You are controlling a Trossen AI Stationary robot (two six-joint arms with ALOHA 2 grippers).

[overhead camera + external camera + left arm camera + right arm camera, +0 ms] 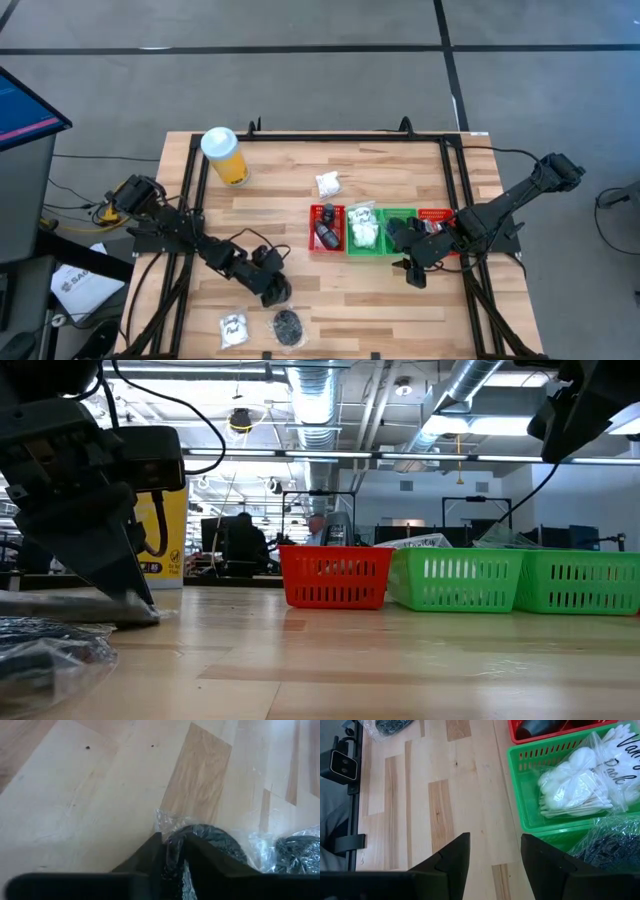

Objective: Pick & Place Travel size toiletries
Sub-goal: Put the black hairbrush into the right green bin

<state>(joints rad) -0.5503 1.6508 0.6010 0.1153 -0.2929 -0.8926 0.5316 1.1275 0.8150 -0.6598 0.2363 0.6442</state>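
Note:
A clear bag of black round pieces [215,837] lies on the table near its front edge, and my left gripper [172,852] is shut on it. In the high view my left gripper [277,291] stands just behind a black-filled bag [287,323]. A white sachet [233,328] lies to the left of that bag and another sachet [327,184] lies mid-table. My right gripper [495,855] hangs open above bare wood beside the green tray [520,785], touching nothing. My left gripper pinches the black-filled part of the bag between its two fingers. The fingers [152,852] slant down at it from the table's left. The bag lies flat on the table, its black filling between the fingertips.
A row of red and green trays [380,232] stands right of centre; they hold a bag of white pieces [580,790] and dark items. A yellow cylinder with a white lid [225,155] stands at the far left. More black-filled plastic [295,850] lies beside the held bag.

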